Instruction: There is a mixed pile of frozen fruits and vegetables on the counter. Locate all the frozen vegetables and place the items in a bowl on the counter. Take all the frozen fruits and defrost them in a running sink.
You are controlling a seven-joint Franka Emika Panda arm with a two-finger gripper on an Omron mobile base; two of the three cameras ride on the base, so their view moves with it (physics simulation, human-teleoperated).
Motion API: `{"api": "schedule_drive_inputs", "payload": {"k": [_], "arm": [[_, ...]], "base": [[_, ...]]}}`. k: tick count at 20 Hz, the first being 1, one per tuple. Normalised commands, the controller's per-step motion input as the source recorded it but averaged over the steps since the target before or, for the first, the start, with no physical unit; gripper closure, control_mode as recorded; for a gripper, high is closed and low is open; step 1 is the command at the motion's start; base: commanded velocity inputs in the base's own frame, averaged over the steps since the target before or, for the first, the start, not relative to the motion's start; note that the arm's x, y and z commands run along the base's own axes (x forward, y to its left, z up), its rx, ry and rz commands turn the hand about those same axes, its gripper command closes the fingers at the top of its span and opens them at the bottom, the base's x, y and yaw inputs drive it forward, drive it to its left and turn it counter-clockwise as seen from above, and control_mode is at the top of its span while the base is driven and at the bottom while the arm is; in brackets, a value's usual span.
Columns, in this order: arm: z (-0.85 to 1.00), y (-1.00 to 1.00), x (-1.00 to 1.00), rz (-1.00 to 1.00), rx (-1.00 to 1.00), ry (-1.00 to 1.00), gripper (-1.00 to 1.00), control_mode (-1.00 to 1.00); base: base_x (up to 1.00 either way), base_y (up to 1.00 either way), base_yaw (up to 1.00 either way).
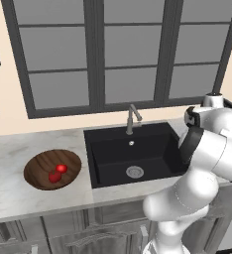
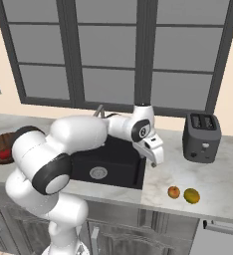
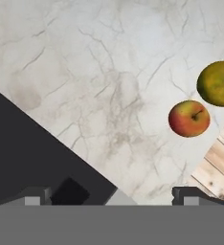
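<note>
Two red frozen vegetables [image 1: 58,172] already lay together in the wooden bowl [image 1: 38,171] at the left end of the marble desk [image 1: 9,168], leaving that half of the job looking done. To their right sat the black sink [image 1: 113,149], its basin bare around the metal drain [image 1: 135,172] and no water visible at the faucet [image 1: 132,118].

Past the sink's right rim, near the desk's front edge, the two frozen fruits waited: an orange-red ball [image 2: 174,191] with a small stem dimple, and just beside it a yellow-green ball [image 2: 191,195], the pair close together but seemingly not touching. Both appeared small, hard and light, and their smooth round skins would likely be slick and inclined to roll; a firm pinch across the widest part, taken from straight above, looked the safest hold. A dark toaster [image 2: 201,137] stood well behind them against the wall.

The white arm reached forward from the base, elbow bent over the sink, wrist turned down so the claw [image 2: 155,160] hung above bare desk between the sink's corner and the fruit. Its fingers stood fully apart and held nothing. Through the hand camera the orange-red ball [image 3: 189,118] lay off to one side of the claw's line, not yet between the fingertips [image 3: 183,194].
</note>
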Motion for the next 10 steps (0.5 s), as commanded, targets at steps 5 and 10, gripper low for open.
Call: {"api": "schedule_drive_inputs", "payload": {"k": [5,10], "arm": [[-0.03,-0.30,-0.06,-0.10,0.00,0.00,-1.00,-1.00],[-0.06,-0.25,-0.07,-0.10,0.00,0.00,-1.00,-1.00]], "base": [[0.00,0.00,0.00],[0.00,0.00,0.00]]}}
